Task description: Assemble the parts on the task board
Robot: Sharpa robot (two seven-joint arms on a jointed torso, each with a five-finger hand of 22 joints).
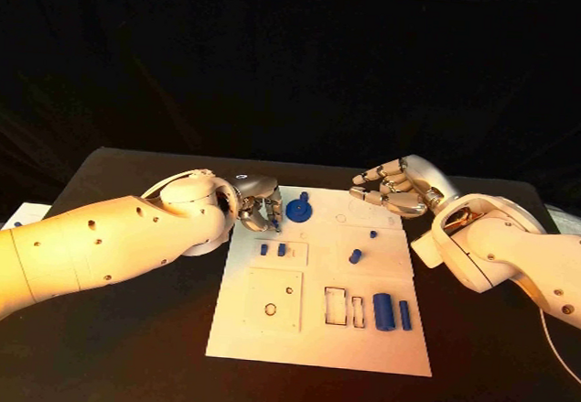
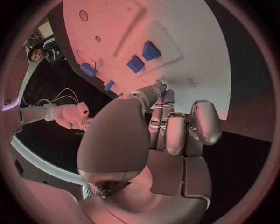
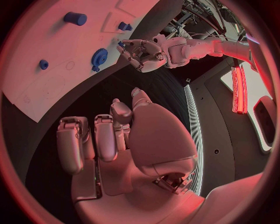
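Observation:
The white task board [image 1: 322, 336] lies in the middle of the black table. A blue gear [image 1: 299, 207] sits at its far edge, also seen in the right wrist view [image 3: 99, 57]. My left hand [image 1: 254, 204] hovers over the board's far left corner, just beside the gear. It pinches a small blue part [image 2: 163, 87] between thumb and fingertip. My right hand [image 1: 395, 187] hangs beyond the far right corner with its fingers curled in on nothing [image 3: 111, 135]. Two small blue blocks [image 1: 273, 249] lie in a recess on the left of the board.
A blue peg [image 1: 355, 256] stands mid-board with a smaller one [image 1: 373, 233] behind it. A blue cylinder [image 1: 383, 311] and a thin blue bar [image 1: 405, 314] lie at the near right, beside rectangular slots [image 1: 335, 306]. A square plate with a hole [image 1: 274, 299] is at near left.

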